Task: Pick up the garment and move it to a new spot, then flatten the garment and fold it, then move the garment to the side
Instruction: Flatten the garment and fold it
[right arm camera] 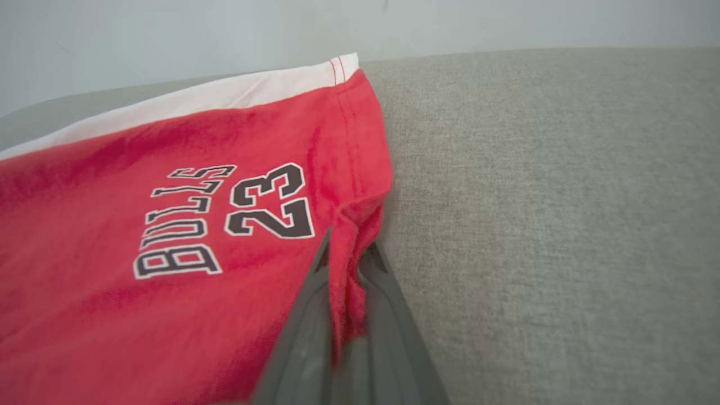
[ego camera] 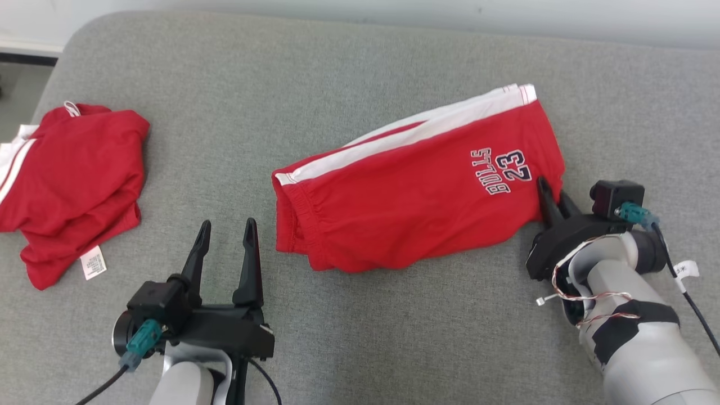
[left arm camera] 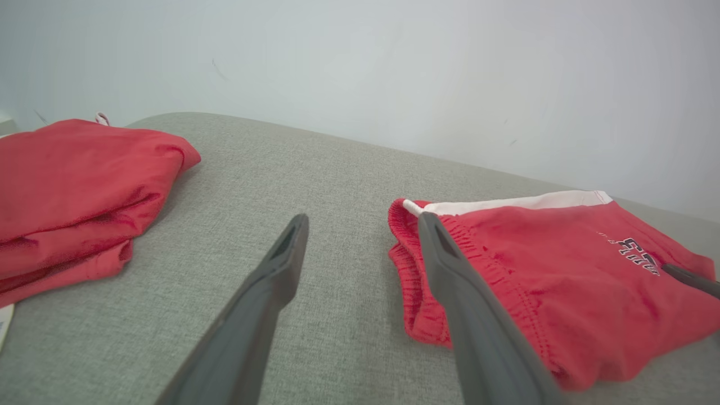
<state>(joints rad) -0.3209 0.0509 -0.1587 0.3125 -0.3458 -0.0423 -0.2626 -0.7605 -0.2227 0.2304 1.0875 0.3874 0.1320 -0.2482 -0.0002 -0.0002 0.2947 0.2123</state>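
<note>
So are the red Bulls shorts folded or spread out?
Folded in half: the shorts lie leg over leg, white side stripes stacked.

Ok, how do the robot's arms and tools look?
Both arms have pale grey rounded forearms. The left tool and the right tool are black, each with two long tapered fingers. A teal plug with a black cable sits at each wrist. The right forearm also carries thin red-and-white twisted wires, a black tape band and a small white cable tag.
</note>
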